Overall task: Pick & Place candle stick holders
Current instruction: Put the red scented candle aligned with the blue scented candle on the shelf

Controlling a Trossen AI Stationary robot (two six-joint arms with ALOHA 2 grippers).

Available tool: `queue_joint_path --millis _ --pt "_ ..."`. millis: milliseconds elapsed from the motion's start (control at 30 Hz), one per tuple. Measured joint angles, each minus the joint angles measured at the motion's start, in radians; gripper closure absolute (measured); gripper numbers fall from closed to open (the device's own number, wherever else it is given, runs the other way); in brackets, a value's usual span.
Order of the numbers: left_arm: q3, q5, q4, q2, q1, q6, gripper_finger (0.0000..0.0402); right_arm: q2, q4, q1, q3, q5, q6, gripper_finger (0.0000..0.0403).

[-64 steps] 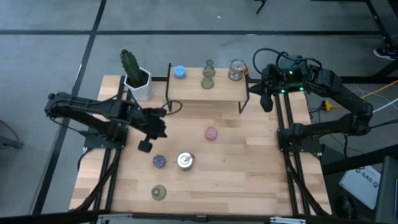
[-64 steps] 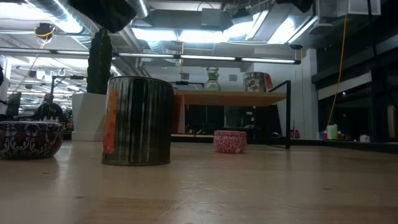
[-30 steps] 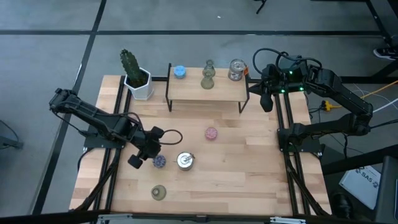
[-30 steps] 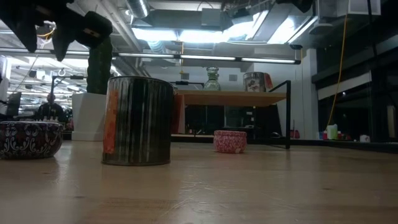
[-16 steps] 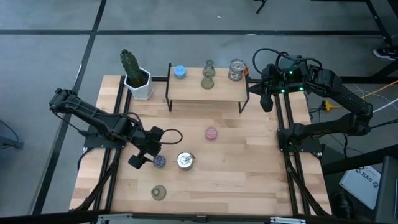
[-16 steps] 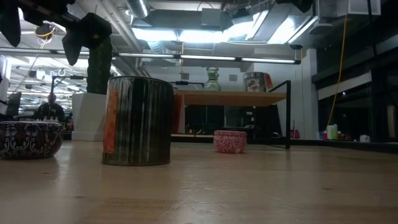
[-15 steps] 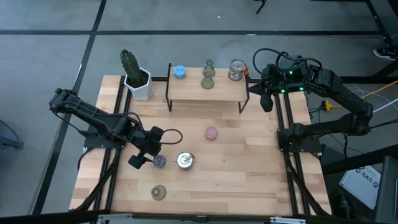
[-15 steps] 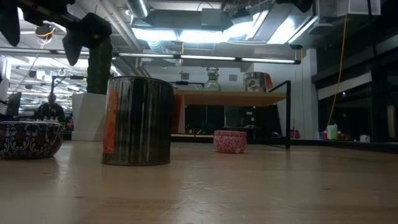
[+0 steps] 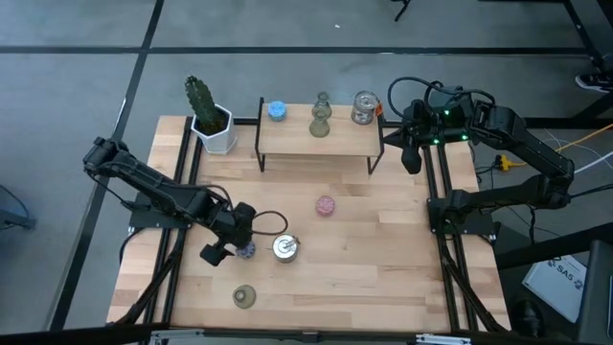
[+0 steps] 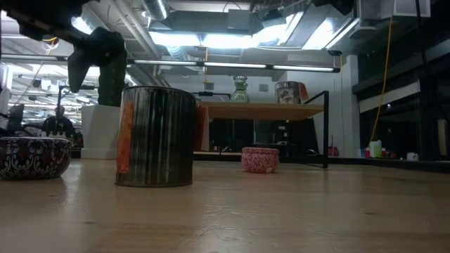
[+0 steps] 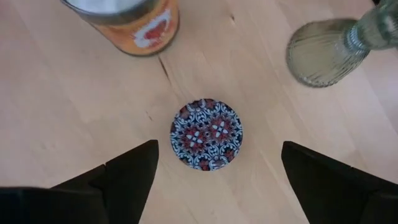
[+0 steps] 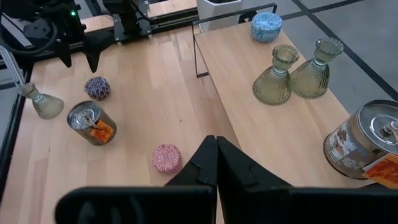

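Note:
A dark speckled round candle stick holder (image 11: 206, 134) rests on its base on the table. My left gripper (image 11: 219, 149) hovers open above it, one finger standing off each side, touching nothing. From above the gripper (image 9: 228, 251) partly covers this holder (image 9: 247, 251). A silvery cup (image 9: 283, 248), a pink holder (image 9: 326, 205) and an olive flared one (image 9: 244, 297) also stand on the table. The shelf (image 9: 321, 144) carries a blue holder (image 9: 277, 110), two olive ones (image 12: 273, 81) and a silvery cup (image 9: 364, 107). My right gripper (image 12: 216, 149) waits shut by the shelf's right end.
A white pot with a cactus (image 9: 211, 120) stands at the far left, beside the shelf's left leg. The silvery cup (image 11: 124, 18) and the olive holder (image 11: 323, 53) stand close around the dark holder. Bare wood spreads over the table's right half (image 9: 383, 268).
My left gripper has shifted a little toward the table's near edge, coming down over the dark speckled holder, and its fingers have spread wider. No holder has moved.

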Motion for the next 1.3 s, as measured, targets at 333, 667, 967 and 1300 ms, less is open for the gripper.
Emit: queue_joint_path --millis 333,667,967,1300 --pt "0.000 -0.010 -0.020 0.091 -0.007 0.001 0.0038 0.000 -0.019 0.000 0.000 -0.001 -0.006 0.0402" --pt "0.001 0.013 -0.029 0.186 -0.007 0.027 0.0013 0.000 -0.022 0.000 0.000 -0.001 0.001 0.0402" --pt "0.001 -0.003 -0.032 0.207 -0.007 0.027 0.0013 0.000 -0.022 0.000 0.000 -0.001 0.001 0.0402" --pt "0.001 -0.008 0.005 0.207 -0.007 0.054 0.0013 0.000 -0.022 0.000 0.000 -0.001 0.002 0.0402"
